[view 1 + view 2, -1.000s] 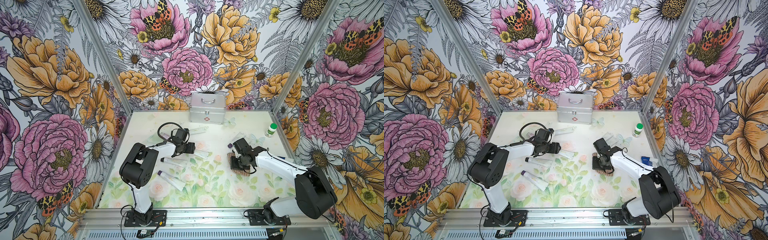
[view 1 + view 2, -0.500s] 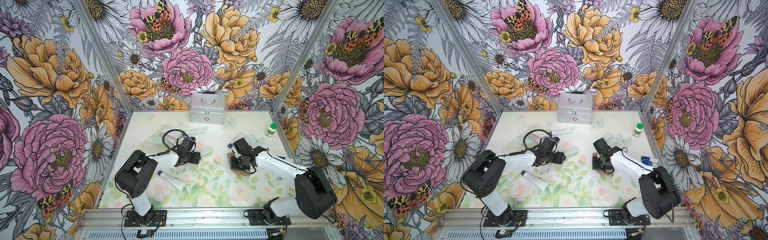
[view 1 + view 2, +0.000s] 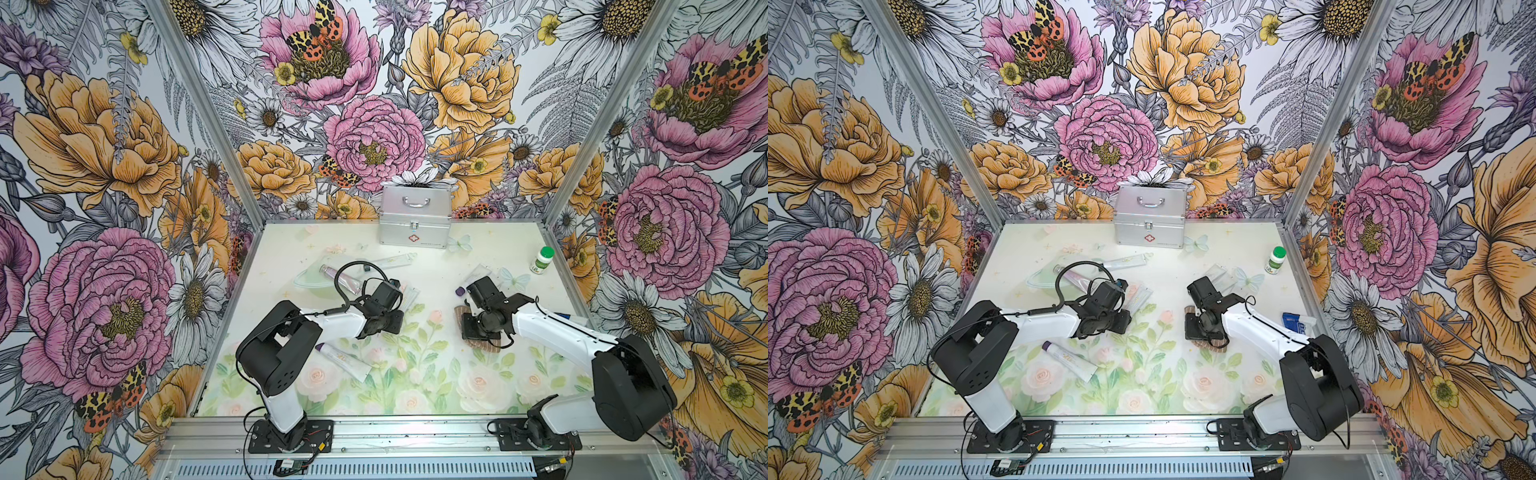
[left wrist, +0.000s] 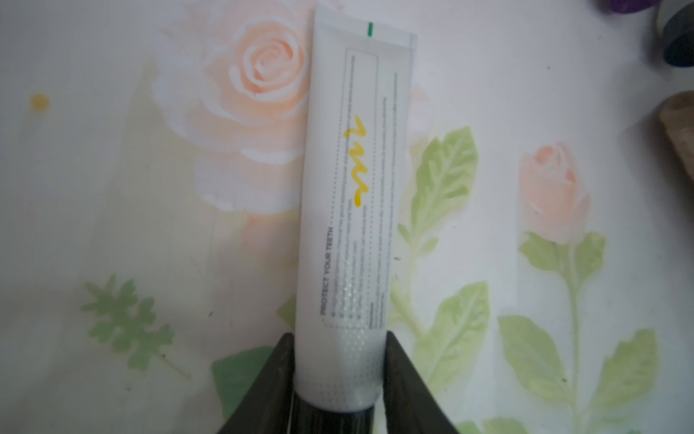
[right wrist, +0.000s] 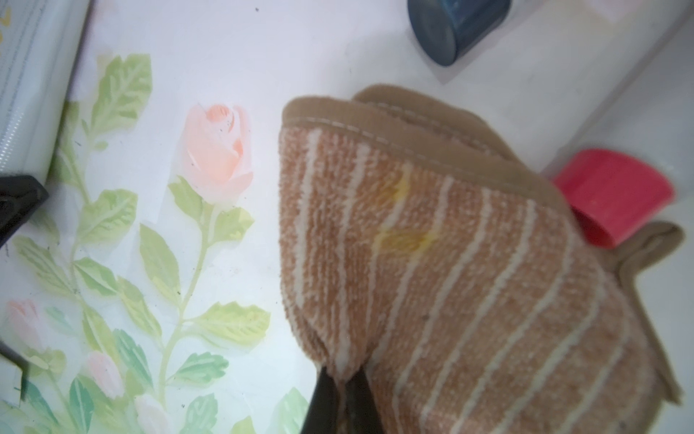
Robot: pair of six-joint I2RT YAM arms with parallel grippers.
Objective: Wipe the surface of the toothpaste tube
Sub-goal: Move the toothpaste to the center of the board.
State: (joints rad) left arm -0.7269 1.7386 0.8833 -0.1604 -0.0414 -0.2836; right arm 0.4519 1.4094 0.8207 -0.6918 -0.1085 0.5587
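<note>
Bench (image 3: 415,399): pale, printed with roses and leaves; both arms reach in from the front rail.
Purple-capped tube (image 3: 343,357): nearest the front, lying flat beside the left arm, untouched; seen in both top views (image 3: 1069,358).
Left fingers (image 4: 394,357): clenched on the tube, one on each side, pressing its rounded end just above the dark cap.
Tube (image 4: 353,169): white, held just above the bench left of centre, crimped end pointing away from the fingers, small print facing up.
Squiggle (image 4: 356,161): yellow zigzag along the tube's middle.
Right fingers (image 5: 326,390): pinched tight on a fold of the cloth.
Cloth (image 5: 450,282): brown with pale stripes, bunched under the right wrist, right of centre and apart from the tube. In a top view only its edges show (image 3: 486,345). Whether it rests on the bench, I cannot tell.
Stain (image 5: 405,236): yellow smears on the cloth's upper face.
Bottle (image 3: 542,260): white with a green cap, upright near the right wall.
Case (image 3: 415,220): silver, closed, red cross on its front, against the back wall.
</note>
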